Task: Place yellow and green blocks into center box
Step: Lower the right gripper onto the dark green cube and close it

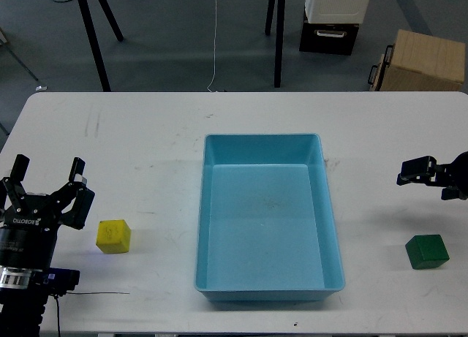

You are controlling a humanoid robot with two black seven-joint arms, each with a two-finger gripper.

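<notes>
A yellow block [113, 236] lies on the white table, left of the blue box [262, 137], which stands empty in the middle. A green block [427, 251] lies near the table's right edge, right of the box. My left gripper [47, 169] is open and empty, just left of and behind the yellow block, not touching it. My right gripper [430, 182] reaches in from the right edge, open and empty, behind the green block and apart from it; part of it is cut off by the view's edge.
A thin black cable [95, 294] lies on the table near the front left edge. Beyond the table's far edge stand black stand legs [278, 37], a black-and-white case [333, 19] and a wooden cabinet [423, 61] on the floor.
</notes>
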